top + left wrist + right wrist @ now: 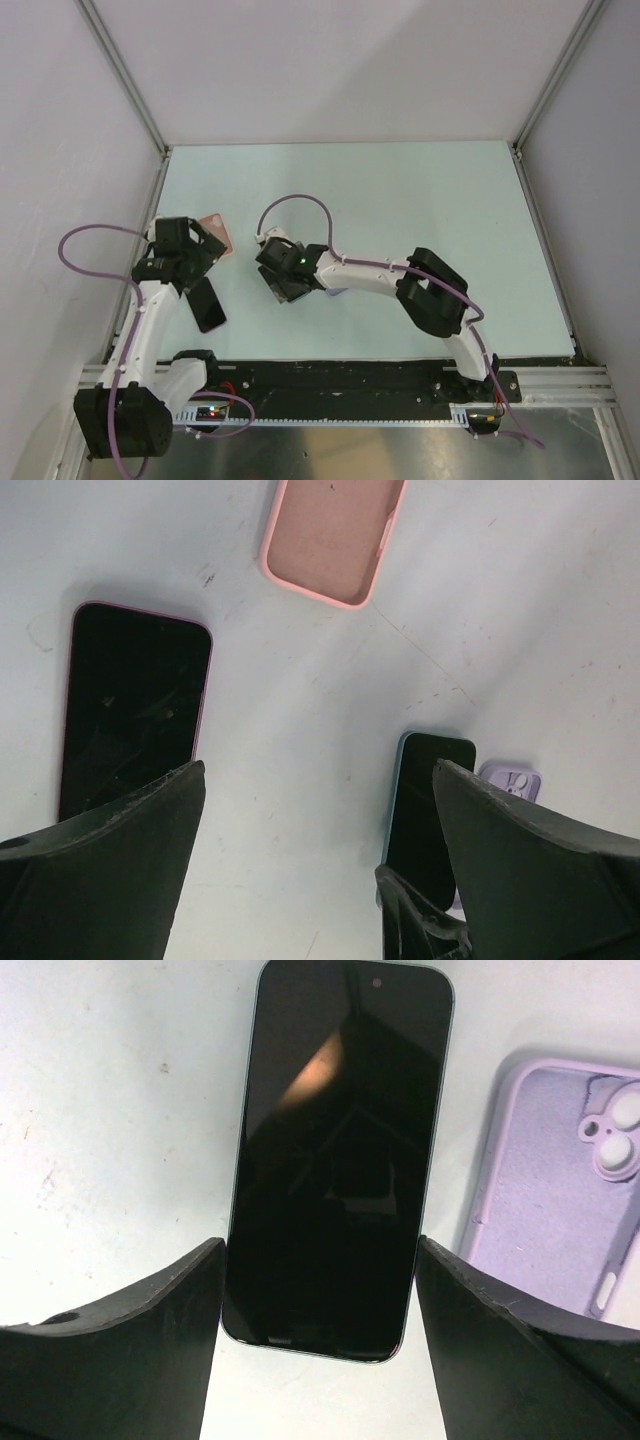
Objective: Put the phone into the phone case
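The phone [130, 710], a black slab with a pink edge, lies flat on the table, seen at the left of the left wrist view and in the top view [207, 303]. The salmon-pink phone case [335, 535] lies open side up beyond it, also in the top view [216, 233]. My left gripper [320, 810] is open and empty above bare table between them, beside the phone [185, 264]. My right gripper [320, 1260] has its fingers against both long sides of a second, teal-edged phone [335, 1150] at its near end.
A lilac case [570, 1190] lies open side up just right of the teal-edged phone; both show in the left wrist view, the phone [425, 800] and the case [512, 780]. Grey enclosure walls stand on three sides. The right arm [400, 280] stretches across the table's middle.
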Controlling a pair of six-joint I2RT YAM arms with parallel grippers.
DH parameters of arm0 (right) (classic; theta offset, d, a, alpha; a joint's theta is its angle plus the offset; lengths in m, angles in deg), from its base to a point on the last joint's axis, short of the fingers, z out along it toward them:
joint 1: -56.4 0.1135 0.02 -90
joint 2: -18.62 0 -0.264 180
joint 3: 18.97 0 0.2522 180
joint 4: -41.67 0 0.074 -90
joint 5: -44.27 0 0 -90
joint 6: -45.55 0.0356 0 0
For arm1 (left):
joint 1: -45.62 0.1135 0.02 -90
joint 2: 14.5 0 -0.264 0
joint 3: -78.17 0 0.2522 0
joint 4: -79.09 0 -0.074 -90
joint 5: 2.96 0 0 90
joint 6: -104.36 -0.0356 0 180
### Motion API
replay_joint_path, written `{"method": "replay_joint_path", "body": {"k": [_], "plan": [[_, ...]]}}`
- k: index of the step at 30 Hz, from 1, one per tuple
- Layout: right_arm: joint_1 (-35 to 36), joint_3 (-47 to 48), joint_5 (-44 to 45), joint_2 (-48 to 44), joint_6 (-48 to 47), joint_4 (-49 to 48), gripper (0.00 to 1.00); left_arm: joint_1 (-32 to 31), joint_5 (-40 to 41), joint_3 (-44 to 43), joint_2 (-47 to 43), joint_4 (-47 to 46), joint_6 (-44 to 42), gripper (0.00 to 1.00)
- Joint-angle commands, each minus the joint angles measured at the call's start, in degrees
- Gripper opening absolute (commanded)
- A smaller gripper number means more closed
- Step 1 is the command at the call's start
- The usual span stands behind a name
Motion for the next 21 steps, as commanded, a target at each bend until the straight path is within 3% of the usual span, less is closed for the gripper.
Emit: {"method": "replay_joint_path", "body": {"k": [1, 21], "plan": [[-0.8, -0.6, 2.3, -5.7, -0.6, -0.6, 0.53, -1.1, -0.4, 0.3, 0.8, -2.4, 1.1, 1.0], [-5.3, -11.5, 3.7, -14.2, -0.3, -3.2, 0.53, -4.3, 0.4, 0.1, 2.8, -3.7, 2.2, 1.0]]}}
